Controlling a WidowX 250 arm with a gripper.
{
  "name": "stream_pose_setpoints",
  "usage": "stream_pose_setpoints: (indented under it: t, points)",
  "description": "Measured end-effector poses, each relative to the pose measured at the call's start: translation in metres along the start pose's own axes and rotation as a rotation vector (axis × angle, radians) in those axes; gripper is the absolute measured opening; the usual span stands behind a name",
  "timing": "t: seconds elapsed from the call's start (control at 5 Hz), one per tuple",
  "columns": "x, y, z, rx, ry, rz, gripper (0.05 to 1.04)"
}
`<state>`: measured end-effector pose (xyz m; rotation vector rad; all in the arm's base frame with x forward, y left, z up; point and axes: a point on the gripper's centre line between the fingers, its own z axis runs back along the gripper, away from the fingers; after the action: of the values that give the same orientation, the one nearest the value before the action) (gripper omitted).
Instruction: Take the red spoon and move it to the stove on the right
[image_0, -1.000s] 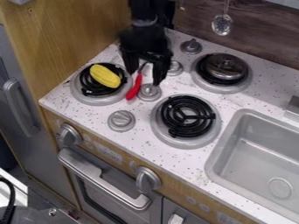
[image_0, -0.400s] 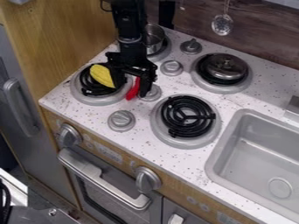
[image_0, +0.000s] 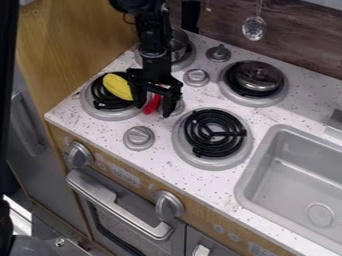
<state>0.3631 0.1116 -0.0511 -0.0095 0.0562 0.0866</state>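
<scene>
The black two-finger gripper (image_0: 153, 111) hung low over the red spoon (image_0: 152, 104), its fingers spread apart, one on each side. The spoon lay on the white speckled countertop (image_0: 170, 172) – near the black coil burner (image_0: 110, 114) that held a long yellow toy (image_0: 118, 87). That toy was right by one finger – and a round grey knob (image_0: 180, 107) peeked out by the other. A shiny metal pot (image_0: 178, 44) sat behind the arm.

Spoon (image_0: 153, 105) between 2 front burners (image_0: 214, 165), corn (image_0: 118, 87) on left 1 (image_0: 110, 115), sink (image_0: 294, 185) right.
</scene>
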Motion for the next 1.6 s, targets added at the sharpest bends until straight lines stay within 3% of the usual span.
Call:
stream_pose_setpoints:
  t: [0.4, 0.6, 1.0, 1.2, 1.4, 1.6]
  points:
    - [0.008, 0.002, -0.016, 0.040, 0.043, -0.014, 0.997]
    - [0.010, 0.002, -0.017, 0.061, 0.053, -0.015, 0.950]
    - [0.012, 0.007, -0.016, 0.094, 0.050, -0.030, 0.382]
    - [0.009, 0.007, -0.018, 0.096, 0.054, -0.038, 0.269]
    - [-0.001, 0.000, -0.016, 0.078, 0.031, -0.039, 0.268]
    - [-0.005, -0.023, 0.016, 0.056, -0.053, -0.100, 0.235]
